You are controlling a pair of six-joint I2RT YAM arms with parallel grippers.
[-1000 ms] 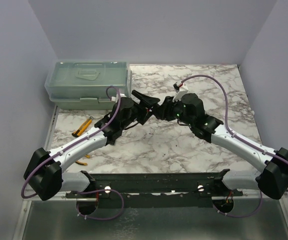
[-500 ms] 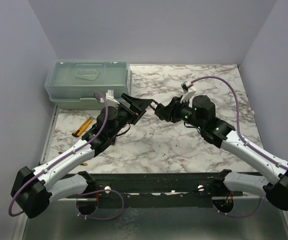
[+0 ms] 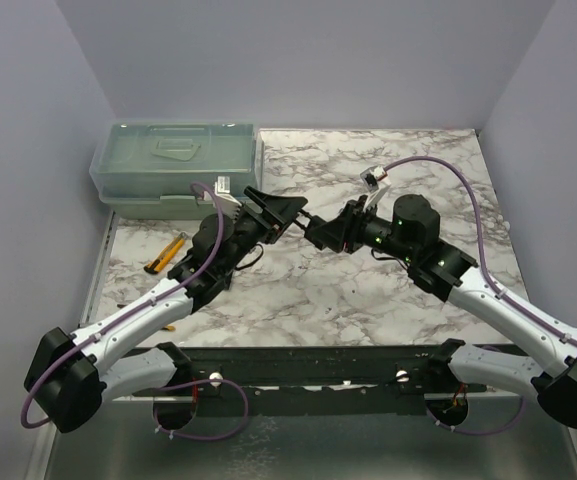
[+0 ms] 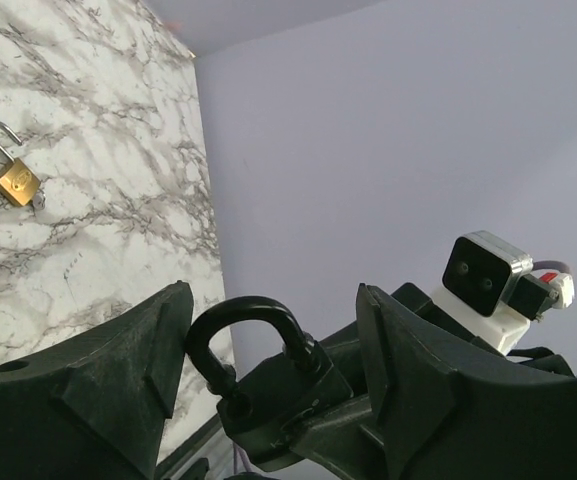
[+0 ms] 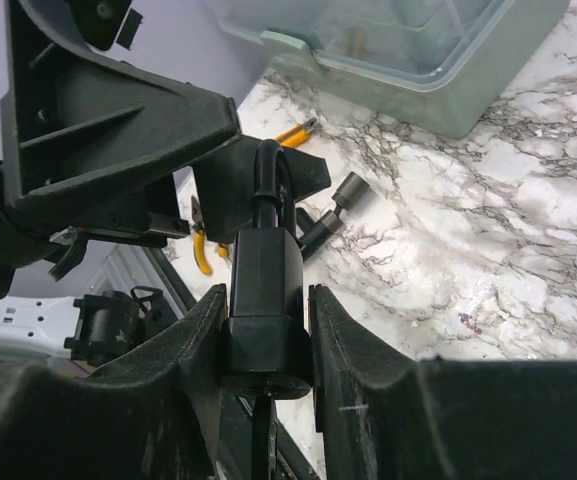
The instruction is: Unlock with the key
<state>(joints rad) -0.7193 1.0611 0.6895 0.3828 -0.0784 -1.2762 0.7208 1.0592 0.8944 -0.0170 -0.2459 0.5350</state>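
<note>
R tool [image 5: 268, 302]: pinching black padlock [image 5: 265, 262] body, shackle up.
L tool [image 4: 273, 335]: spread astride shackle (no contact).
Key: location can't tell.
Technique: steady lock w/ R; align blade before turning.

The box [image 3: 173, 165] stands at the worktop's [image 3: 368, 290] back left corner, with a utility knife [image 3: 165, 253] in front of it near the left edge. Above the middle, the right tool [image 3: 322, 232] grips a padlock [image 5: 266, 275]. Its shackle sits between the left tool's [image 3: 280, 210] fingers. A loose padlock [image 4: 15, 182] lies on the worktop.
</note>
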